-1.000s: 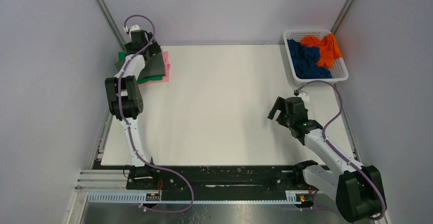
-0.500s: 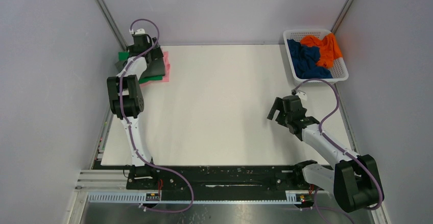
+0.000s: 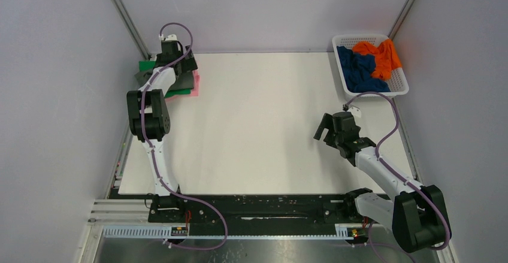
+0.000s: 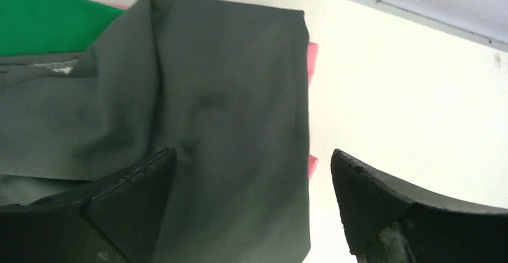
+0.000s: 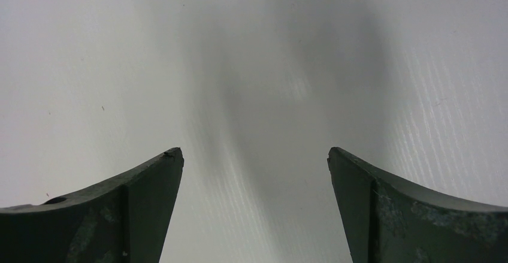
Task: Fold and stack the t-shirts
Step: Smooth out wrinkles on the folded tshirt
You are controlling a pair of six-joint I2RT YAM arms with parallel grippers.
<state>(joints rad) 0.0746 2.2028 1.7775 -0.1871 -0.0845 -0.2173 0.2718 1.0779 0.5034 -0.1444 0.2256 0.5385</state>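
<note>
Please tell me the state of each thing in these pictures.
dark grey t-shirt: folded, topmost of three.
green t-shirt: folded, under the grey one.
pink t-shirt: folded, under the grey one.
basket: upright, holds two shirts.
orange t-shirt: crumpled, in the basket.
navy blue t-shirt: crumpled, in the basket.
left gripper: jaws open, over the dark grey t-shirt.
right gripper: jaws open, over bare table.
</note>
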